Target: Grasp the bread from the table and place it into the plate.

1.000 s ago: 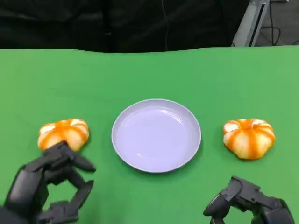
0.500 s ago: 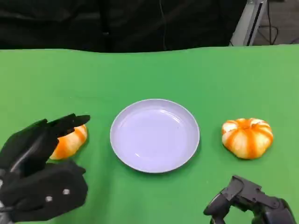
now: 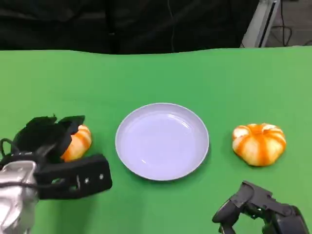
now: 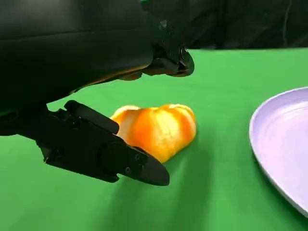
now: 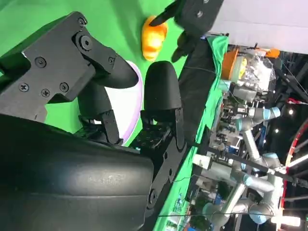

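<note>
Two orange-and-white pumpkin-shaped breads lie on the green table either side of a pale lilac plate [image 3: 162,141]. My left hand [image 3: 57,152] reaches over the left bread [image 3: 79,141] and partly covers it. In the left wrist view that left bread [image 4: 159,129] lies between the upper fingers [image 4: 166,60] and the thumb [image 4: 108,154], which are spread apart and not pressing on it. The right bread [image 3: 259,144] lies untouched. Holding nothing, my right hand [image 3: 256,210] sits low at the near right edge, its fingers [image 5: 161,94] loosely bent.
The green table [image 3: 161,78] ends at a dark backdrop. A metal stand leg [image 3: 261,22] rises at the far right. The plate's rim [image 4: 281,144] lies a short way from the left bread. The right wrist view shows lab equipment [image 5: 250,130] beyond the table.
My left hand has swung forward and down over the left bread, so its fingers now straddle it. The right hand, the plate and both breads stay put.
</note>
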Robot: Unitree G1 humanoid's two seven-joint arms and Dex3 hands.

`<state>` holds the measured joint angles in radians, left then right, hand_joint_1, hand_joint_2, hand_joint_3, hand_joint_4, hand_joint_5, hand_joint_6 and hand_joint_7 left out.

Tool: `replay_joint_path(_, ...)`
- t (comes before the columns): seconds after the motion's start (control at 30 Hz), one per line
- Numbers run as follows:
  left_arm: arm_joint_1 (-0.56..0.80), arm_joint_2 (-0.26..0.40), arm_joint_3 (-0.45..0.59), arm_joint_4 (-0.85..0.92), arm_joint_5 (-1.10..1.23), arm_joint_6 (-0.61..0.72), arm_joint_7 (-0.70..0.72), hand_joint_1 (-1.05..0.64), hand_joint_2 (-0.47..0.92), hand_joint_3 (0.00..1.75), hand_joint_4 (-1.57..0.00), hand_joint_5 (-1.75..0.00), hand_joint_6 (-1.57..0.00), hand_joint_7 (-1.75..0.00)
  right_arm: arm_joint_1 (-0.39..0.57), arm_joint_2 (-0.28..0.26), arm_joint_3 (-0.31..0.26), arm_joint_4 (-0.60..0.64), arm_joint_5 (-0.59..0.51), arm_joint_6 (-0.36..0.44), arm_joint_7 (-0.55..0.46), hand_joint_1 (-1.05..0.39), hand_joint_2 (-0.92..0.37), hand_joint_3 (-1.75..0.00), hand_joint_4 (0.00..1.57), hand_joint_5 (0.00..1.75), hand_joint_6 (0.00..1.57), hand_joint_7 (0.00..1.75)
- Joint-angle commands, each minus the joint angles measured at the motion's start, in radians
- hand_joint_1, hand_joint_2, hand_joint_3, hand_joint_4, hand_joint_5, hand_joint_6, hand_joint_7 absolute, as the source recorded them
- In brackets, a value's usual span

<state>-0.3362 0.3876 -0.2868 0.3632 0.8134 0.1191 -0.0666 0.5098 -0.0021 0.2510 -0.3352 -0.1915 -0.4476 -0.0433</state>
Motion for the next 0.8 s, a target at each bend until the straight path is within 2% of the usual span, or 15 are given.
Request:
replay_joint_path(0.03, -0.128, -0.027, -0.039, 0.24, -0.009, 0.0, 0.054, -0.5, 0.9, 0.0, -0.08, -0.25, -0.25, -0.01, 0.01, 0.0, -0.002, -0.009, 0.004, 0.003, -0.006, -0.1, -0.37, -1.25, 0.7, 1.6, 0.77, 1.32)
replay_joint_path(0.17, -0.228, -0.059, -0.063, 0.467, -0.044, -0.033, 0.072, -0.47, 0.92, 0.01, -0.11, -0.25, -0.27, -0.01, 0.015, 0.0, 0.0, -0.015, -0.002, 0.004, -0.007, -0.11, -0.37, -1.25, 0.7, 1.6, 0.78, 1.32)
replay_joint_path(0.3, -0.282, -0.072, -0.074, 0.629, -0.088, -0.104, 0.115, -0.4, 0.92, 0.01, -0.26, -0.2, -0.38, -0.02, 0.019, 0.001, 0.004, -0.019, -0.009, 0.003, -0.01, -0.12, -0.37, -1.25, 0.7, 1.6, 0.78, 1.32)
replay_joint_path(0.33, -0.284, -0.075, -0.071, 0.657, -0.102, -0.134, 0.147, -0.34, 0.92, 0.01, -0.5, -0.25, -0.53, -0.04, 0.02, 0.001, 0.004, -0.02, -0.009, 0.004, -0.01, -0.12, -0.38, -1.25, 0.7, 1.6, 0.77, 1.32)
replay_joint_path(0.37, -0.287, -0.076, -0.07, 0.681, -0.112, -0.158, 0.172, -0.25, 0.91, 0.01, -0.76, -0.67, -0.84, -0.05, 0.02, 0.001, 0.005, -0.021, -0.009, 0.005, -0.01, -0.13, -0.38, -1.24, 0.7, 1.59, 0.77, 1.32)
replay_joint_path(0.4, -0.286, -0.077, -0.067, 0.694, -0.124, -0.182, 0.199, -0.22, 0.91, 0.0, -0.81, -0.88, -0.95, -0.04, 0.021, 0.002, 0.005, -0.023, -0.008, 0.008, -0.01, -0.13, -0.38, -1.24, 0.7, 1.59, 0.77, 1.32)
replay_joint_path(0.47, -0.28, -0.07, -0.066, 0.698, -0.142, -0.236, 0.248, -0.27, 0.86, 0.0, -0.85, -1.31, -1.21, -0.08, 0.022, 0.002, 0.005, -0.025, -0.009, 0.013, -0.009, -0.14, -0.39, -1.24, 0.7, 1.59, 0.78, 1.33)
replay_joint_path(0.5, -0.277, -0.068, -0.068, 0.695, -0.145, -0.257, 0.274, -0.29, 0.85, 0.0, -0.84, -1.41, -1.26, -0.1, 0.022, 0.003, 0.005, -0.027, -0.007, 0.017, -0.008, -0.14, -0.39, -1.24, 0.7, 1.59, 0.78, 1.33)
replay_joint_path(0.53, -0.275, -0.065, -0.071, 0.691, -0.147, -0.278, 0.298, -0.27, 0.85, 0.0, -0.82, -1.58, -1.18, -0.41, 0.021, 0.003, 0.005, -0.028, -0.005, 0.02, -0.007, -0.13, -0.39, -1.24, 0.7, 1.59, 0.78, 1.33)
replay_joint_path(0.57, -0.274, -0.063, -0.075, 0.689, -0.148, -0.294, 0.316, -0.24, 0.85, 0.01, -0.82, -1.68, -1.01, -0.85, 0.02, 0.003, 0.005, -0.027, -0.003, 0.022, -0.006, -0.13, -0.39, -1.25, 0.7, 1.6, 0.77, 1.33)
replay_joint_path(0.63, -0.274, -0.058, -0.079, 0.686, -0.151, -0.323, 0.344, -0.21, 0.88, 0.04, -0.84, -1.73, -0.82, -1.34, 0.019, 0.002, 0.005, -0.026, -0.002, 0.025, -0.005, -0.12, -0.38, -1.25, 0.7, 1.6, 0.77, 1.34)
replay_joint_path(0.67, -0.275, -0.056, -0.081, 0.687, -0.153, -0.33, 0.35, -0.2, 0.9, 0.06, -0.85, -1.74, -0.77, -1.5, 0.018, 0.002, 0.005, -0.025, -0.001, 0.025, -0.005, -0.11, -0.38, -1.25, 0.69, 1.6, 0.77, 1.34)
replay_joint_path(0.7, -0.276, -0.056, -0.083, 0.69, -0.155, -0.335, 0.355, -0.2, 0.9, 0.06, -0.85, -1.74, -0.75, -1.56, 0.018, 0.002, 0.005, -0.025, -0.001, 0.025, -0.005, -0.11, -0.38, -1.25, 0.69, 1.6, 0.77, 1.34)
replay_joint_path(0.8, -0.278, -0.054, -0.089, 0.695, -0.159, -0.34, 0.359, -0.2, 0.91, 0.07, -0.85, -1.75, -0.72, -1.61, 0.018, 0.002, 0.005, -0.025, -0.001, 0.025, -0.005, -0.11, -0.38, -1.25, 0.69, 1.6, 0.77, 1.34)
